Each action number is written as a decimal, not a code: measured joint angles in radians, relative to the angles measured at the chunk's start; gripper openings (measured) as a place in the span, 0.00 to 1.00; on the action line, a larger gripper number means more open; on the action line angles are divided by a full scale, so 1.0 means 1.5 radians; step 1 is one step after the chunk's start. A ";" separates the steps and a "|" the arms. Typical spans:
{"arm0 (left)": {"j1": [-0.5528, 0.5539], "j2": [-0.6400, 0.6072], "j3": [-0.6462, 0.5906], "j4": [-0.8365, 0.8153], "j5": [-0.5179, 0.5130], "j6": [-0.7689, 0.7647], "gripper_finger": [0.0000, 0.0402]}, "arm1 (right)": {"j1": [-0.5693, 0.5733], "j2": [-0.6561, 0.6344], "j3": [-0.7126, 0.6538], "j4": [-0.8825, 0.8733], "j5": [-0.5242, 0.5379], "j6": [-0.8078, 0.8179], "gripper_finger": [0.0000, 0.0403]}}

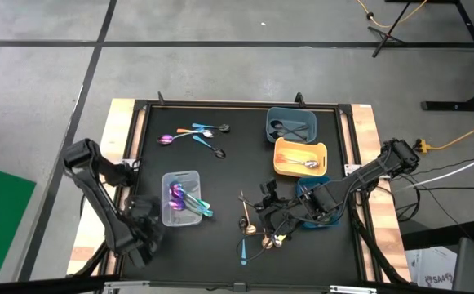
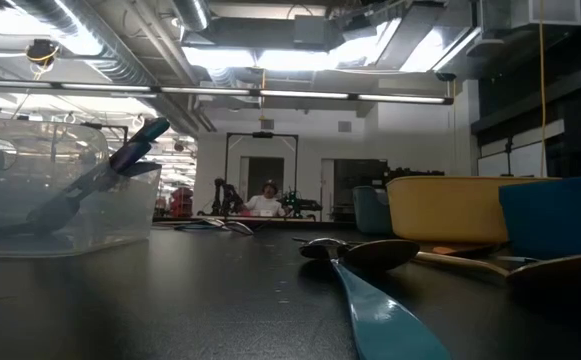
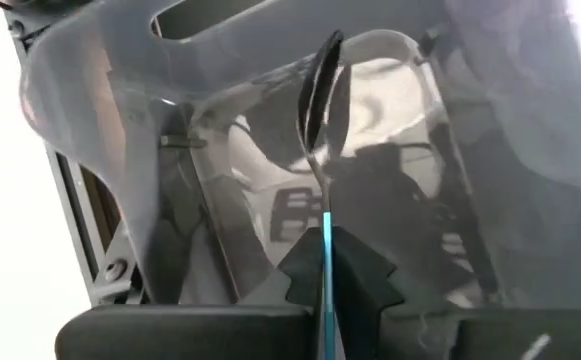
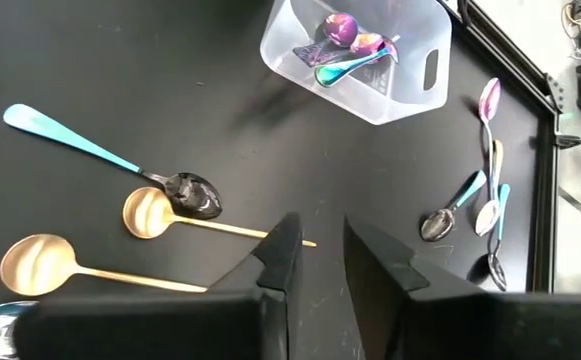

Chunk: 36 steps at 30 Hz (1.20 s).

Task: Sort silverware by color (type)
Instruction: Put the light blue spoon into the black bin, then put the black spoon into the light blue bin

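- Presently, black worktop point(image 1: 228, 196): framed in pale wood, carrying spoons and four trays.
- Left gripper point(image 1: 143, 237): near the worktop's front left corner, beside the clear tray; jaws clamped on a blue-handled spoon point(image 3: 321, 150), its dark bowl raised in front of the tray's wall in the left wrist view.
- Right gripper point(image 1: 271, 214): raised over the front centre of the worktop, jaws apart with a narrow gap, nothing between them.
- Clear tray point(image 1: 165, 214): left of centre; holds purple iridescent spoons point(image 1: 176, 194) and a teal-handled one.
- Loose group of spoons point(image 1: 194, 135): toward the far left; purple, teal and dark finishes, lying close together.
- Grey-blue tray point(image 1: 273, 132): far right; holds dark spoons.
- Yellow tray point(image 1: 285, 166): just in front of the grey-blue one; holds a silver spoon point(image 1: 309, 163).
- Blue tray point(image 1: 306, 189): front right, largely hidden under the right arm.
- Two gold spoons point(image 4: 90, 255): beside the right gripper, side by side, with a teal-handled dark-bowled spoon point(image 4: 110, 160) touching one bowl.
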 joint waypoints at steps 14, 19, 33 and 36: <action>0.000 0.047 0.001 0.018 0.000 0.035 0.11 | 0.000 0.000 0.000 0.000 0.000 0.000 0.17; 0.000 0.047 0.001 0.018 0.002 0.035 0.16 | 0.000 0.000 0.000 -0.011 0.000 0.005 0.17; 0.000 0.048 0.135 -0.080 0.050 0.100 0.12 | 0.000 -0.005 -0.019 -0.205 0.019 0.249 0.17; 0.000 0.048 0.182 -0.096 0.039 0.107 0.12 | 0.000 -0.006 -0.048 -0.166 0.019 0.281 0.17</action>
